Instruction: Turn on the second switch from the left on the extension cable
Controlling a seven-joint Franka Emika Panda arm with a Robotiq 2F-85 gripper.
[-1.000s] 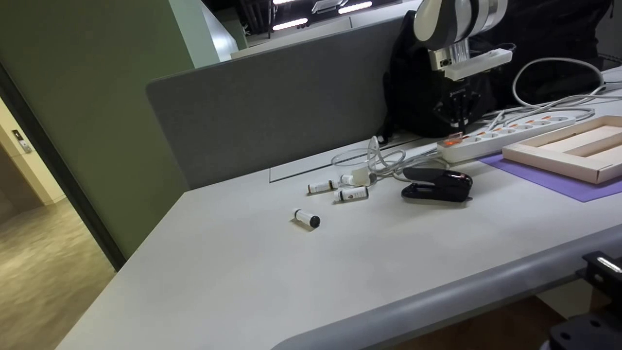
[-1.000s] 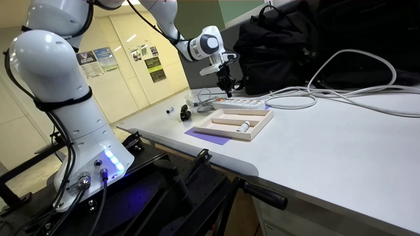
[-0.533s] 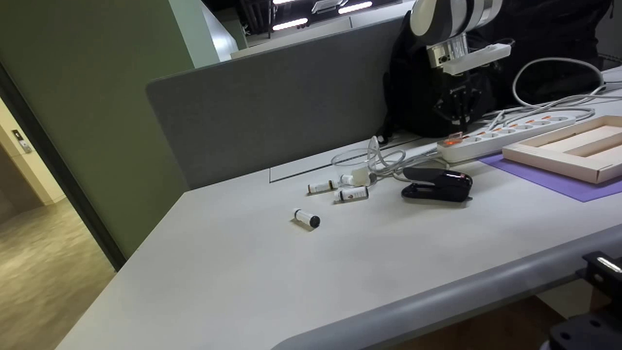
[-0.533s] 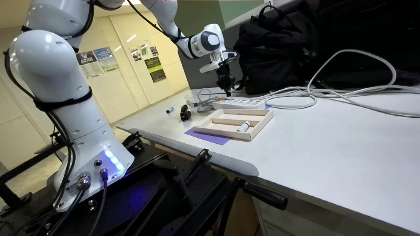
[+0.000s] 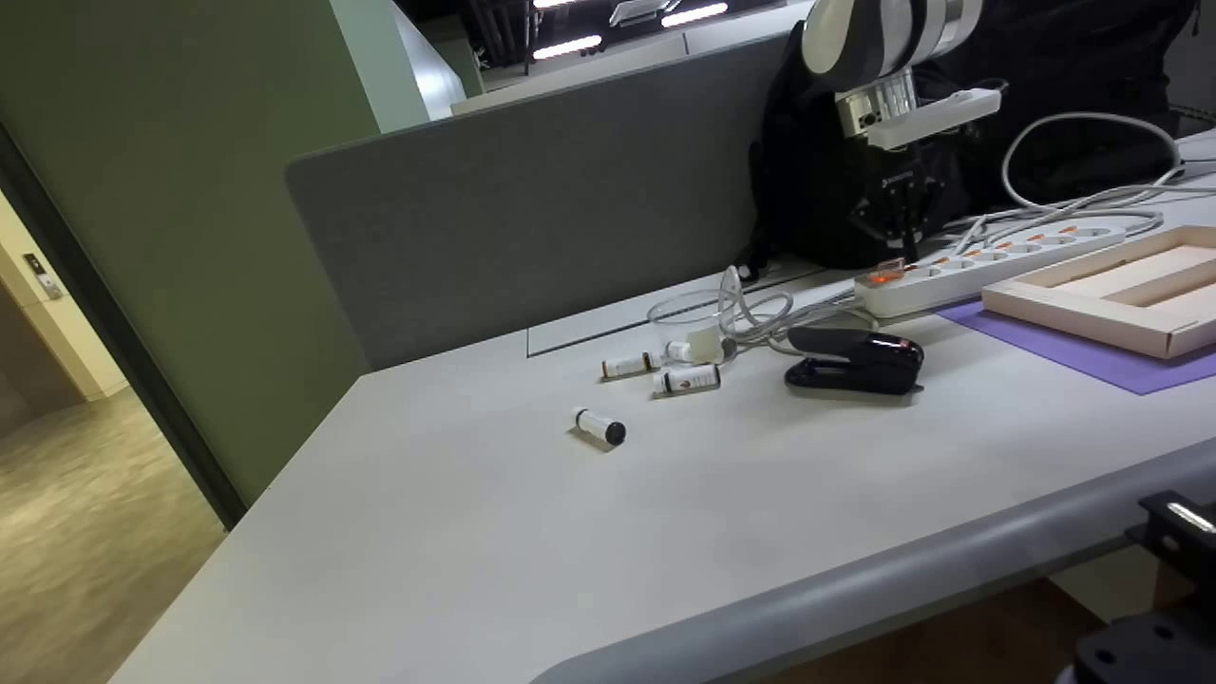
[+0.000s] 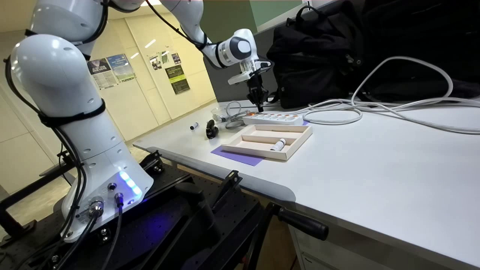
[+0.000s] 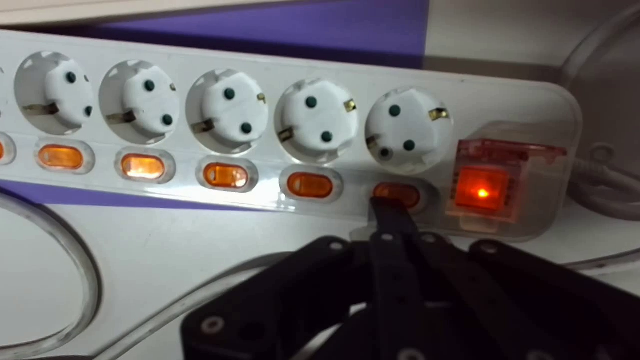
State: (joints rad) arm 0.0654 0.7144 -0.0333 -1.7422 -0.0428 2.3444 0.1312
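Note:
The extension cable [image 7: 520, 105] is a long white power strip with round sockets and a row of orange switches. It also shows in both exterior views [image 5: 936, 293] [image 6: 273, 121]. At its right end in the wrist view, a square red switch [image 7: 482, 189] glows under a raised clear red cover. My gripper [image 7: 395, 207] is shut with nothing between its fingers. Its tips partly cover the orange switch [image 7: 407, 194] beside the red one; I cannot tell whether they touch. In both exterior views the gripper [image 5: 909, 255] [image 6: 260, 110] points down just over the strip's red-switch end.
A pale divided tray [image 6: 258, 152] on a purple mat [image 6: 240, 157] stands beside the strip. A black stapler [image 5: 855, 361] and several small bottles [image 5: 686, 380] lie nearby. White cords [image 6: 337, 120] loop behind it, before a black backpack [image 6: 315, 63].
The gripper first rises slightly and shifts a little, then comes down closer to the strip. The strip and the other objects have not moved.

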